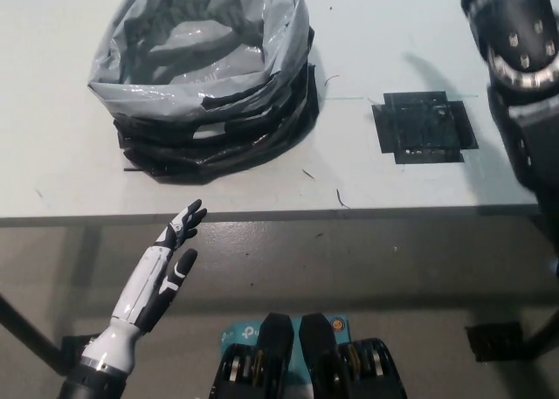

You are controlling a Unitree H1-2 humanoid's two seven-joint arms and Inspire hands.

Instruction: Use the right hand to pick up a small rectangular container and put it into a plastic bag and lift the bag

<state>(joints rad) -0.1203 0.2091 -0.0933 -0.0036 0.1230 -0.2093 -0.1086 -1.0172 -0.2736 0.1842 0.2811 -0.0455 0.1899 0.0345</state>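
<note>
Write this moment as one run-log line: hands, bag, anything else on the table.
left robot hand: open, resting below table edge | right robot hand: not in view | bag: on table, mouth open | black patch: right of bag

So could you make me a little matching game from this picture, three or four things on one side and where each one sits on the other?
Things:
1. plastic bag
2. black square patch
3. left hand
4. right arm

Places:
A. below the table edge, lower left
B. along the right edge of the view
C. on the table, upper left
D. flat on the table, right of the bag

Pairs: 1-C, 2-D, 3-A, 4-B
</note>
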